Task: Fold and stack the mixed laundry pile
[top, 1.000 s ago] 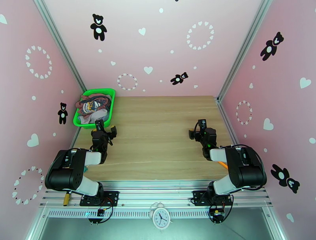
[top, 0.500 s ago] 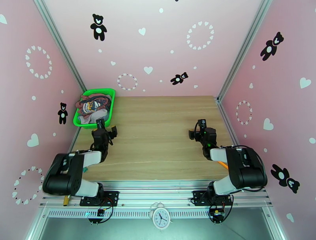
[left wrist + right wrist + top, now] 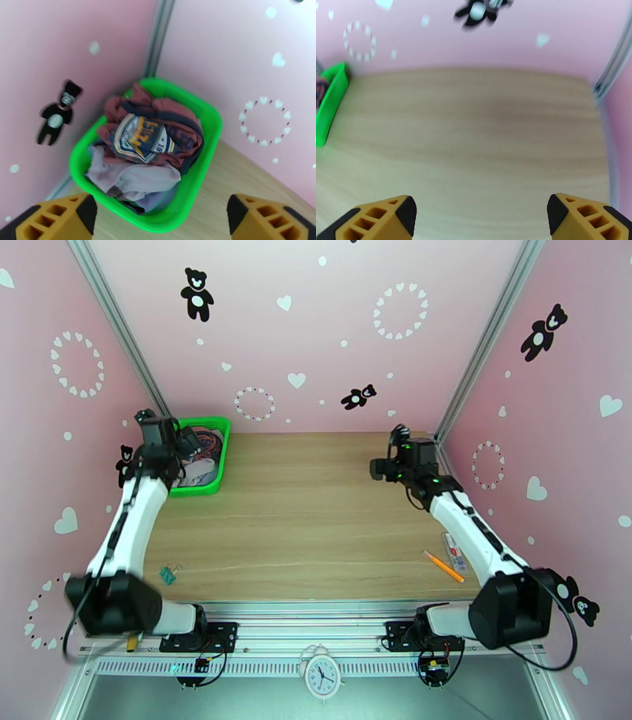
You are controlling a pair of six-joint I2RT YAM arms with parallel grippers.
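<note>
Left tool (image 3: 162,215) moved forward, spread, empty, pile (image 3: 144,148) in basket (image 3: 211,122) just ahead; right tool (image 3: 482,216) moved forward too, spread above tabletop (image 3: 474,130).

We take this for a robot test booth in a lab: a left arm (image 3: 130,512) and a right arm (image 3: 472,526) are bolted to a metal rail (image 3: 316,625) along the bottom of the top view, facing a wooden table (image 3: 316,508). Pink walls (image 3: 332,343) framed by aluminium posts (image 3: 118,327) close it in. Bear stickers (image 3: 197,294) and a small clock (image 3: 321,674) at bottom centre look to us like set dressing; the green basket at upper left holds the laundry to fold and stack.
</note>
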